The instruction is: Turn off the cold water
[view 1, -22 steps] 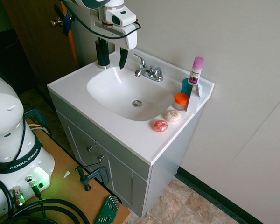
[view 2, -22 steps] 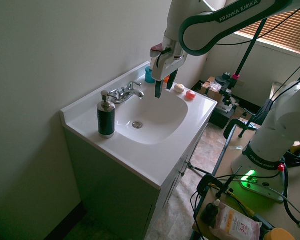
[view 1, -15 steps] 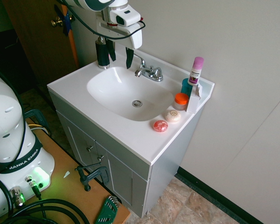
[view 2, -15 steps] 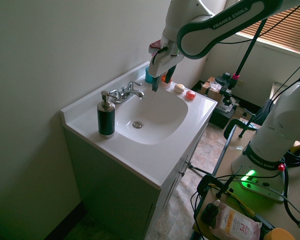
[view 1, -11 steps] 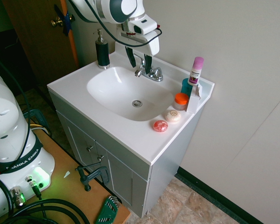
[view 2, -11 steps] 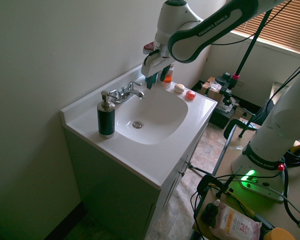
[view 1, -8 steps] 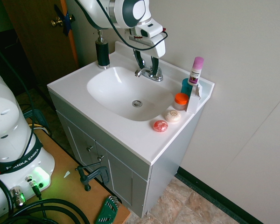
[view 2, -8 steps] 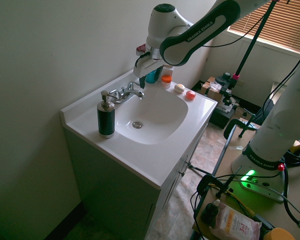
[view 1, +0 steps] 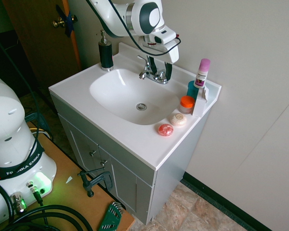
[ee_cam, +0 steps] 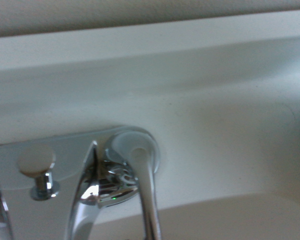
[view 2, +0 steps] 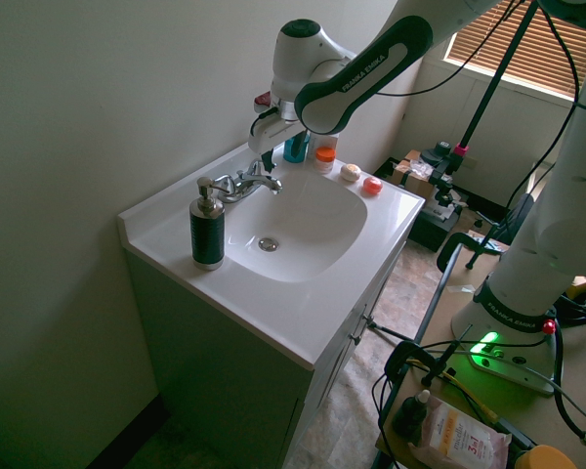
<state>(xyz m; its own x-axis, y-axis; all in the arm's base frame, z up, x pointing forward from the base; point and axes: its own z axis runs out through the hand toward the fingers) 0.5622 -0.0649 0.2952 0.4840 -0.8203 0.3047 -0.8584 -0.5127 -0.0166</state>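
Hand above 1 chrome faucet

Faucet sits tight between basin and wall, narrow access behind. Basin open from above. Teal cup, orange-lidded jar crowd one side.
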